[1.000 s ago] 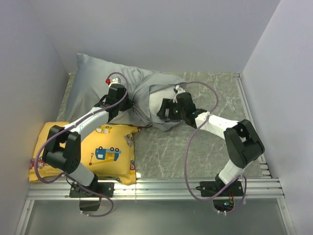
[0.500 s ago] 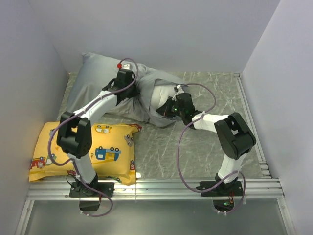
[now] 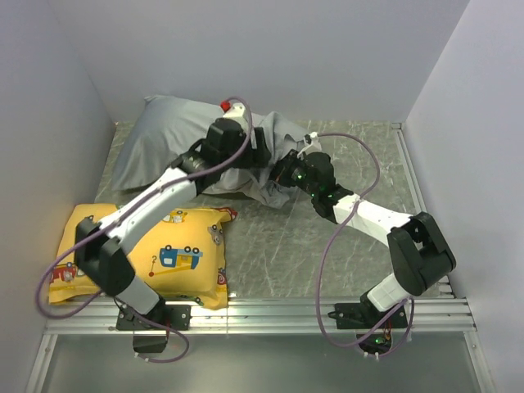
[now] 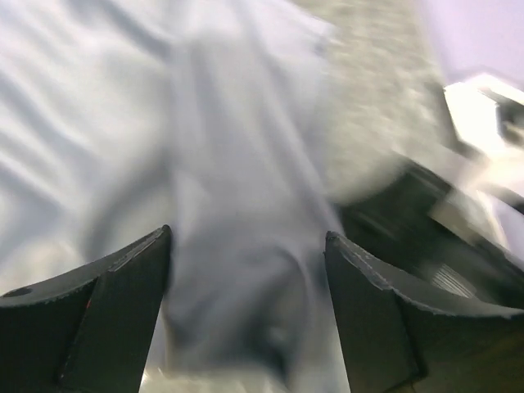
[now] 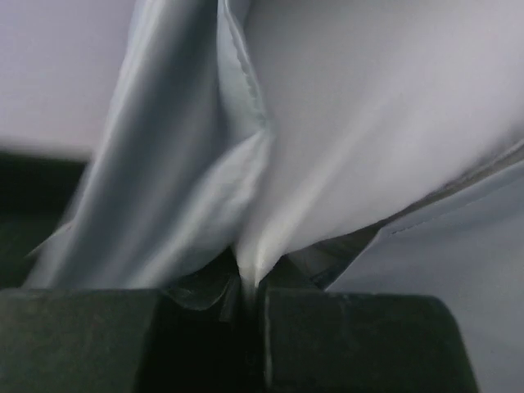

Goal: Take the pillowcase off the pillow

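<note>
- The right gripper (image 5: 250, 296) was clenched; in its wrist view the jaws met on a peak of white cloth, which I judged to be a corner of the pillow (image 5: 368, 123); a fold of the silver-grey pillowcase (image 5: 164, 164) was bunched just beside the pinch, and whether any grey was caught with it could not be told.
- The left gripper (image 4: 247, 246) was released, its fingers spread wide over a ridge of grey cloth; the wrist view was blurred, so contact could not be judged.
- The cased pillow lay at the far left of the table (image 3: 344, 237), against the back wall and beyond the yellow cushion (image 3: 176, 254); both grippers met at its right-hand end, where the cover looked loose and rumpled.
- The step in hand looked like anchoring the pillow with the right arm while the left took the cover; most of the pillow sat inside the case, so the task seemed early.
- To do it well, the left fingers should close on grey cloth alone, low on that ridge and clear of the white; a pinch through both layers would drag the pillow along.
- The pull should then run leftward along the pillow's length, away from the right gripper, kept low and steady; satin slips, so a deep bite beats a fingertip one.
- The right hold should stay firm and fixed; the arms were crowded, so the left needed room beside the right wrist.
</note>
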Available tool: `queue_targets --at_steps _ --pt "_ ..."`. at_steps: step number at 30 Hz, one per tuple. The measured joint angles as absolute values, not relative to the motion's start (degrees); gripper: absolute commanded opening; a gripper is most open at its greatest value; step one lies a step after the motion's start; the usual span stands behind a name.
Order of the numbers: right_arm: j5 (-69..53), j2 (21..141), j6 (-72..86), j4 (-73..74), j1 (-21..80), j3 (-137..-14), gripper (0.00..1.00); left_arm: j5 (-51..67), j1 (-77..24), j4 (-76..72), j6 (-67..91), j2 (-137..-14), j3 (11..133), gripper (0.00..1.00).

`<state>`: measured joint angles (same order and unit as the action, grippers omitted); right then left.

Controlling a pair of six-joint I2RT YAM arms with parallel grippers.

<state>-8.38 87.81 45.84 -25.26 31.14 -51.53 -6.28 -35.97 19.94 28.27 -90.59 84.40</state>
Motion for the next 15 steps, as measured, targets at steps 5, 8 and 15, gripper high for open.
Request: queue_targets --at_steps 5,8,15 --pt "-7.16 87.77 45.74 -22.81 31.77 -52.49 0.0 -10.07 -43.13 19.99 30.68 -82.06 79.29 0.82" --pt "-6.39 87.57 45.5 -21.28 31.97 -52.86 0.0 -13.3 -44.62 20.32 32.29 -79.85 76.36 0.82" --pt "-5.56 87.11 44.73 -17.72 32.12 -55.2 0.0 -18.22 -49.04 21.3 35.59 -79.44 71.66 0.82"
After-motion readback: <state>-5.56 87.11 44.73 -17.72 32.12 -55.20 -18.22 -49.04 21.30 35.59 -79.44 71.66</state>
